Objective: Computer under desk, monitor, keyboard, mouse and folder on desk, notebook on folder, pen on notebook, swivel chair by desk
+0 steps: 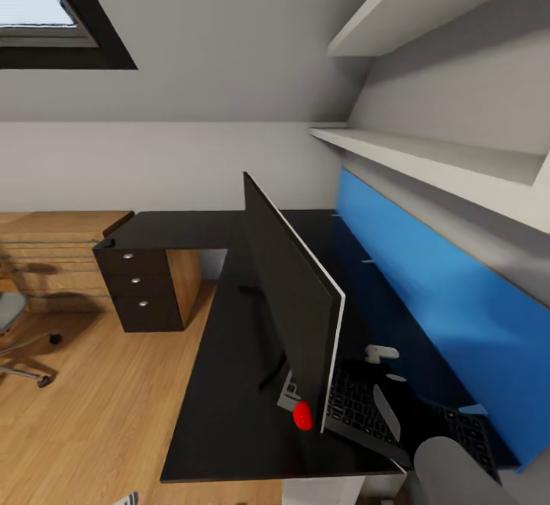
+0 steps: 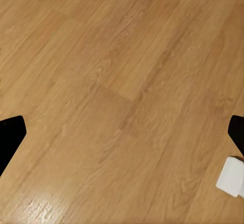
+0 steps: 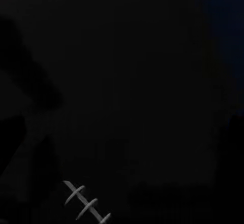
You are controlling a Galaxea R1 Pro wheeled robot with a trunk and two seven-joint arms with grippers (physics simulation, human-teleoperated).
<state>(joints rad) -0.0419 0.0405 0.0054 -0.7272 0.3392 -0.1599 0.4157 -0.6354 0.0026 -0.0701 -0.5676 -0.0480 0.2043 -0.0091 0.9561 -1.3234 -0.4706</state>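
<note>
Wooden flooring [image 1: 99,406] runs along the left of the head view, where part of the grey swivel chair [image 1: 17,337] is cut off by the frame edge, standing well apart from the desk. Next to it a light wooden counter [image 1: 61,249] meets the dark three-drawer unit [image 1: 141,283] under the glossy black desk [image 1: 221,383]. On the desk the monitor [image 1: 294,306] stands nearly edge-on, its red light [image 1: 303,415] at the near lower corner. Just right of it the keyboard [image 1: 359,406] lies flat on the desk, partly hidden by the monitor's edge and by the robot's grey right arm [image 1: 458,467]. A blue panel [image 1: 443,314] lines the wall behind, under white shelves [image 1: 428,153].

The left end effector [image 2: 122,137] hangs over bare floor, its dark fingertips [image 2: 10,135] spread wide at opposite frame edges, holding nothing. The right wrist view is almost black, with only a few pale marks [image 3: 86,203] visible; whether the right end effector is open or closed cannot be told.
</note>
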